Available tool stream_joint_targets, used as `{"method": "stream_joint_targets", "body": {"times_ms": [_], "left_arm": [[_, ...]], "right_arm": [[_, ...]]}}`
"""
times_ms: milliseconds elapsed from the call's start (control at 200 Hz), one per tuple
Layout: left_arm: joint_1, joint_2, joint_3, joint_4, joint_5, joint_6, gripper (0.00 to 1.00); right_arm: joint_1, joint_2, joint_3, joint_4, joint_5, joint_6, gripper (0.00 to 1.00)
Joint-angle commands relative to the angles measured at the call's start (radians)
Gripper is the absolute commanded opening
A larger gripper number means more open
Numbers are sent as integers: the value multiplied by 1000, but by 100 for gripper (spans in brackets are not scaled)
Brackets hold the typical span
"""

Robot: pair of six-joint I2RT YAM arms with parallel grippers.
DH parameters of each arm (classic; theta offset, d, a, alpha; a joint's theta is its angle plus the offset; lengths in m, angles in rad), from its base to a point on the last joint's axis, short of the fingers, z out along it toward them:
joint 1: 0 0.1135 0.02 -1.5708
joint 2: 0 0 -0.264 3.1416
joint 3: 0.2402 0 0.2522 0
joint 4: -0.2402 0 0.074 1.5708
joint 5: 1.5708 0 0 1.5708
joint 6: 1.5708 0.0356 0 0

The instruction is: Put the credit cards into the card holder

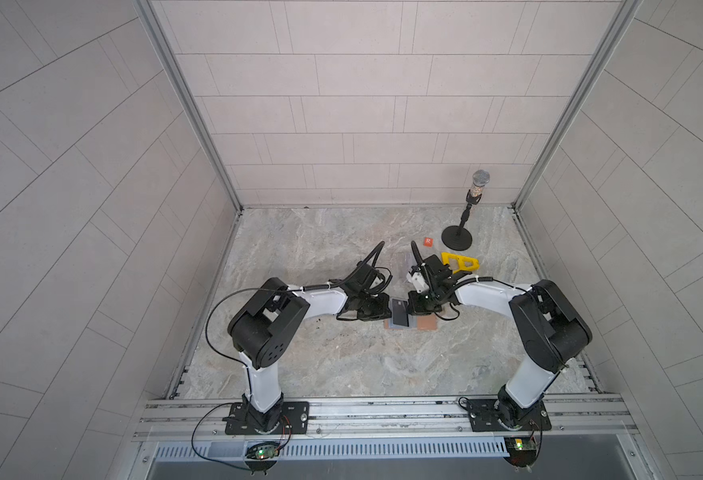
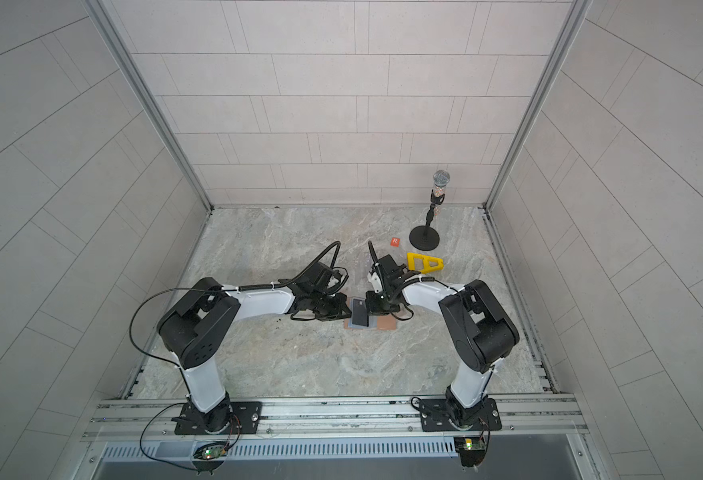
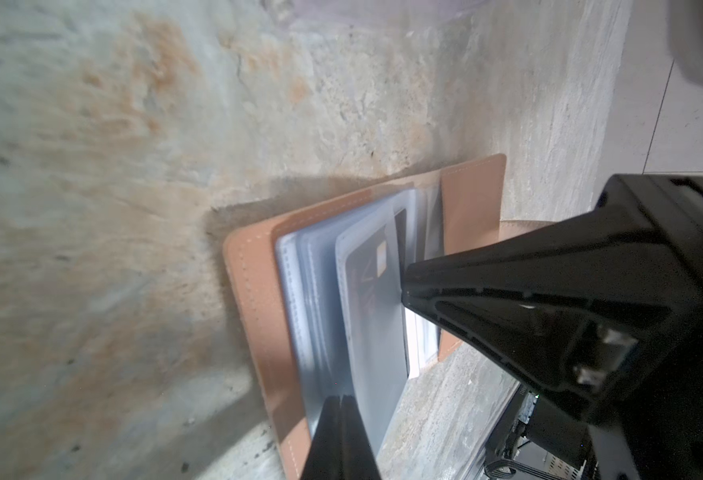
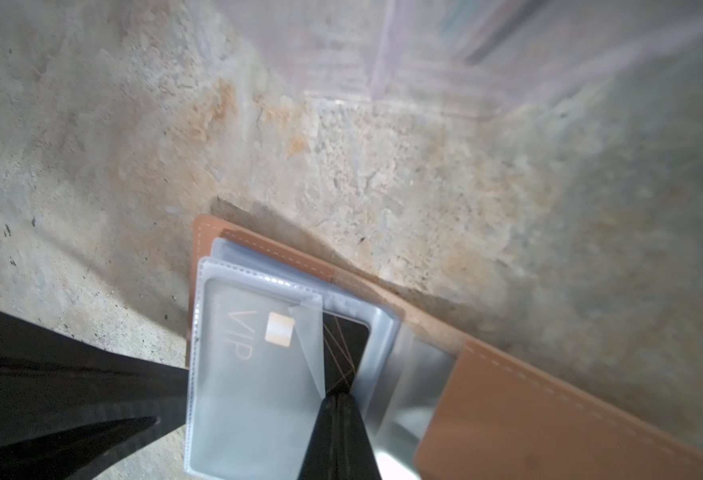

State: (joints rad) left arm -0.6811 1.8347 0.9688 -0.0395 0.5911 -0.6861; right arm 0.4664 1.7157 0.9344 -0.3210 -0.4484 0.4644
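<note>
The tan card holder (image 3: 254,291) (image 4: 507,415) lies open on the stone table, its clear sleeves fanned up; both top views show it (image 1: 426,325) (image 2: 386,324) between my two arms. A black credit card (image 4: 345,345) marked VIP sits partly inside one sleeve (image 4: 250,395), with one corner sticking out. My right gripper (image 4: 338,395) (image 1: 411,305) is shut on that corner. From the opposite side, my left gripper (image 3: 341,399) (image 1: 384,308) is shut on the edge of the same sleeve (image 3: 372,365). Through the sleeve the card (image 3: 366,282) (image 1: 399,314) looks pale grey.
A clear acrylic stand (image 4: 383,62) is just beyond the holder. Behind the right arm are a small orange square marked R (image 1: 427,241), a yellow tool (image 1: 460,262) and a microphone on a round black base (image 1: 457,239). Walls close in the table on three sides.
</note>
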Motion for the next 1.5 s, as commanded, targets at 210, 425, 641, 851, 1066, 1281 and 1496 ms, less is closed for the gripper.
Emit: {"method": "stream_joint_targets", "body": {"times_ms": [210,425,641,851,1066,1281,1496], "left_arm": [[-11,11,43,31,34,-9,0],[-38,25,86,-17,-3,4,0],[-49,26,104,-31,-3,14,0],[-70,54,147,-43,9,25,0],[-96,95,216,-70,23,38,0],[-121,146,275,-89,32,44,0],[-127,180,313,-94,50,43,0]], "right_arm": [[6,-70,5,-67,19,5,24],[-2,-155,20,-116,84,-7,30],[-12,-185,17,-153,129,-23,31],[-43,-235,15,-165,120,-24,32],[-127,-303,1,-210,124,-46,32],[-209,-350,-14,-243,104,-73,32],[-222,-362,-15,-254,91,-79,32]]}}
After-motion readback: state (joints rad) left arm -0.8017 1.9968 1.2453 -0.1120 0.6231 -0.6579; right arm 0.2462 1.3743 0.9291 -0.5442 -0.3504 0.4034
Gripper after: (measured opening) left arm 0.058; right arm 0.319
